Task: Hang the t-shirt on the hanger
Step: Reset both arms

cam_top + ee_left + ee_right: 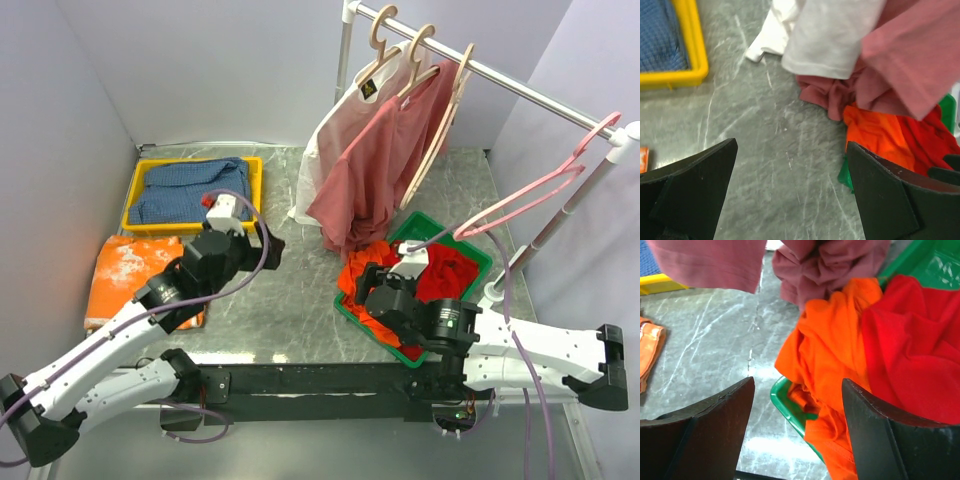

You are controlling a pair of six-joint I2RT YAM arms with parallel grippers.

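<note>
The dusty-rose t-shirt [372, 165] hangs from the rail on a beige wooden hanger [424, 72]. Its lower hem bunches down by the green bin. It also shows in the left wrist view [910, 65] and in the right wrist view [830, 265]. A bare wooden hanger [445, 120] hangs just right of it. My left gripper [268, 245] [792, 150] is open and empty over the table, left of the shirt's hem. My right gripper [365, 285] [798, 385] is open and empty over the near-left rim of the green bin.
A white t-shirt [335, 130] [830, 35] hangs left of the rose one. The green bin [478, 258] [785, 405] holds red and orange garments [880, 340]. A pink plastic hanger [540, 195] hangs at the right. A yellow bin [255, 175] [690, 50] and an orange garment [130, 270] lie left.
</note>
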